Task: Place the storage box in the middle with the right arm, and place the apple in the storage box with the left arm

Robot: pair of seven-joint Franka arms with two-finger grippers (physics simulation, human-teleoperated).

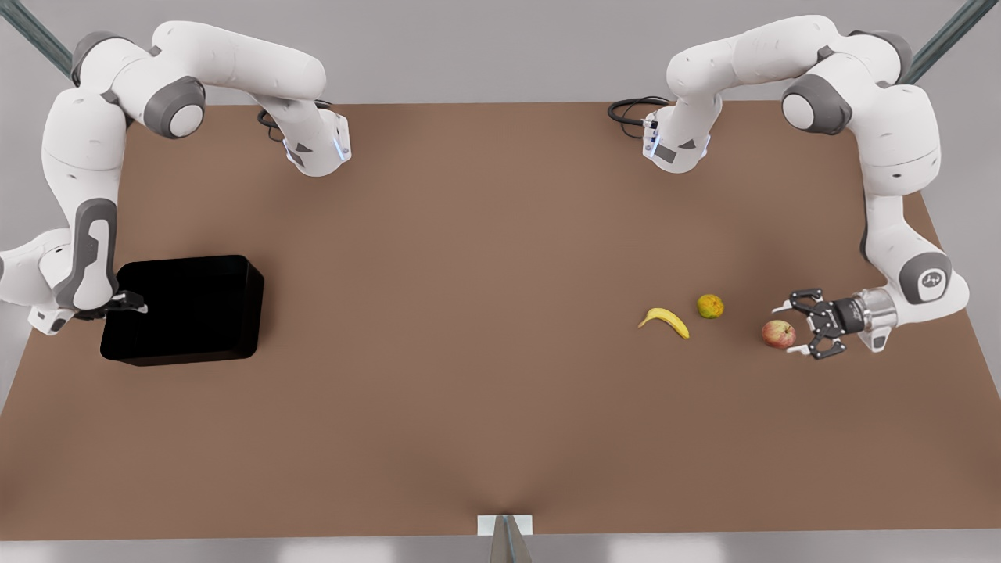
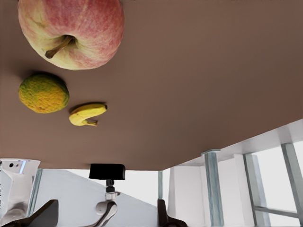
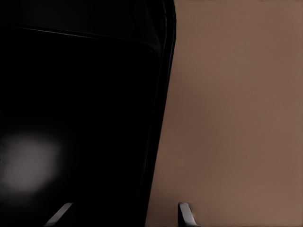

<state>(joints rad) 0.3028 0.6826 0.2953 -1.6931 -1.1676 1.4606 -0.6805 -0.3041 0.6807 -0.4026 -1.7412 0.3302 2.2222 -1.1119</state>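
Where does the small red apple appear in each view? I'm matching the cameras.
Front view: small round red apple toward the right, at the open left gripper.
Left wrist view: apple large, close.
Right wrist view: not in it.
Shared landmark: yellow banana.

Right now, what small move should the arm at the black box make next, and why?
Probably close the right end effector on the wall of the storage box. Its open fingers straddle that wall in the right wrist view, and the box sits at the front view's left, not in the middle. The left end effector waits open beside the apple.
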